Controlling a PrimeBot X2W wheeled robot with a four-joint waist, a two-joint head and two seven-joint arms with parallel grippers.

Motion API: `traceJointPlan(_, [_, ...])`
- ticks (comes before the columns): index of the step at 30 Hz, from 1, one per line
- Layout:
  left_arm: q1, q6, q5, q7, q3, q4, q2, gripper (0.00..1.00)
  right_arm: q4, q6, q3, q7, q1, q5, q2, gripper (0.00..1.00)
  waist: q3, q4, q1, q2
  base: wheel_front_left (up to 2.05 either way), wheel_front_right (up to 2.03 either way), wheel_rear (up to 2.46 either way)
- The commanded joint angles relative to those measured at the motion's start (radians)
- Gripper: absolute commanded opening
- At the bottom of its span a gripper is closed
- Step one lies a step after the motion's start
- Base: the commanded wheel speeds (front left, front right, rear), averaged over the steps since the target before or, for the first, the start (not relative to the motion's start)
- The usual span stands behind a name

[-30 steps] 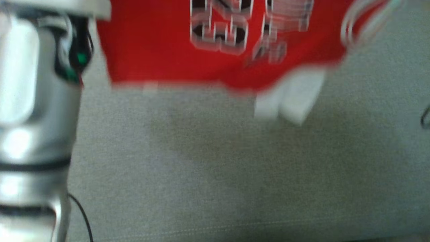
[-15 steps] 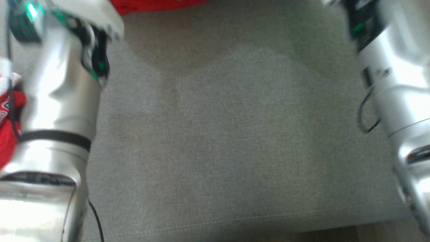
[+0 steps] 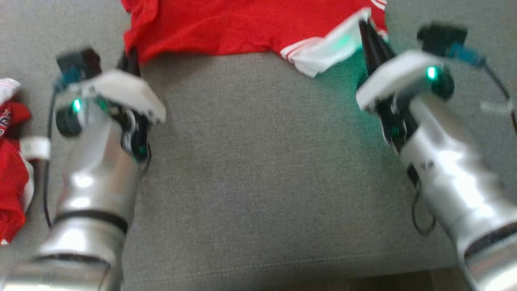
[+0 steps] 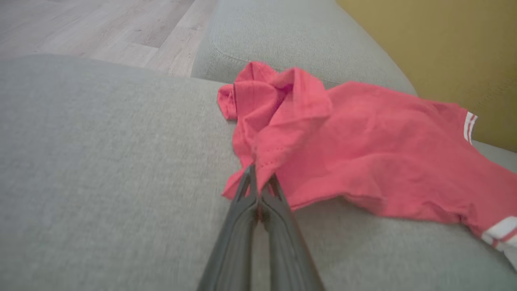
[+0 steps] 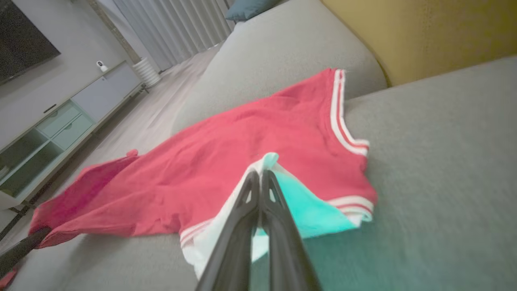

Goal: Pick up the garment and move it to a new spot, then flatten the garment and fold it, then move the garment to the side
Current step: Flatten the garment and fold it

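Apart from the gripped garment [image 3: 226, 24], another red cloth [image 3: 10, 186] lies leftward.

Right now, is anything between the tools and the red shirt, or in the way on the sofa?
Nothing visible. The left tool is shut on the red shirt at its hem, the right tool on its white edge. A second red garment lies on the cushion at the head view's left edge.

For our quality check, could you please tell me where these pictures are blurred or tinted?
Head view: soft motion blur overall, with a green glow on the sleeve of the shirt. Right wrist view: that sleeve looks turquoise beside the right tool, and the couch smears at right. Left wrist view: shirt fairly sharp, left tool soft up close.
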Motion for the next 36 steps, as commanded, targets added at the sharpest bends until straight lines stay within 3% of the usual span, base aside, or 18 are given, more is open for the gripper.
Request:
traceJointPlan(1, [0.042,-0.004,0.000,-0.005,0.028,-0.052,0.025,0.00,-0.052,0.004,0.024,-0.016,0.060,0.025,-0.013,0.00,-0.020,0.002,-0.0001,0.0000,0.00,0.00,0.00])
traceJointPlan(7, [0.258,-0.027,0.019,-0.005,0.064,-0.198,0.030,0.00,-0.200,0.004,0.068,-0.025,0.304,0.109,-0.106,0.00,-0.086,-0.004,-0.0001,0.0000,0.00,0.00,0.00])
traceJointPlan(12, [0.449,-0.018,0.043,-0.005,0.100,-0.364,0.060,0.00,-0.369,0.004,0.041,-0.026,0.501,0.145,-0.196,0.00,-0.134,-0.013,-0.0001,0.0000,0.00,0.00,0.00])
traceJointPlan(16, [0.621,0.006,0.060,0.008,0.105,-0.528,0.088,0.00,-0.535,0.004,-0.045,0.048,0.697,0.142,-0.269,0.00,-0.177,-0.010,-0.0001,0.0000,0.00,0.00,0.00])
traceJointPlan(20, [0.755,0.047,0.059,0.089,0.110,-0.721,0.108,0.00,-0.683,0.004,-0.166,0.154,0.870,0.115,-0.293,0.00,-0.202,-0.003,-0.0001,0.0000,0.00,0.00,0.00])
traceJointPlan(26, [0.976,0.124,0.052,0.269,0.121,-1.048,0.130,0.00,-0.957,0.004,-0.395,0.394,1.139,0.004,-0.236,0.00,-0.226,-0.006,-0.0001,0.0000,0.00,0.00,0.00])
traceJointPlan(27, [0.976,0.124,0.052,0.269,0.121,-1.048,0.130,0.00,-0.957,0.004,-0.395,0.394,1.139,0.004,-0.236,0.00,-0.226,-0.006,-0.0001,0.0000,0.00,0.00,0.00])
traceJointPlan(32, [1.114,0.175,0.043,0.404,0.128,-1.262,0.142,0.00,-1.200,0.004,-0.553,0.621,1.293,-0.119,-0.096,0.00,-0.231,-0.009,-0.0001,0.0000,0.00,0.00,0.00])
traceJointPlan(36, [1.149,0.179,0.025,0.503,0.121,-1.333,0.159,0.00,-1.321,0.004,-0.622,0.760,1.323,-0.183,0.004,0.00,-0.225,-0.004,-0.0001,0.0000,0.00,0.00,0.00])
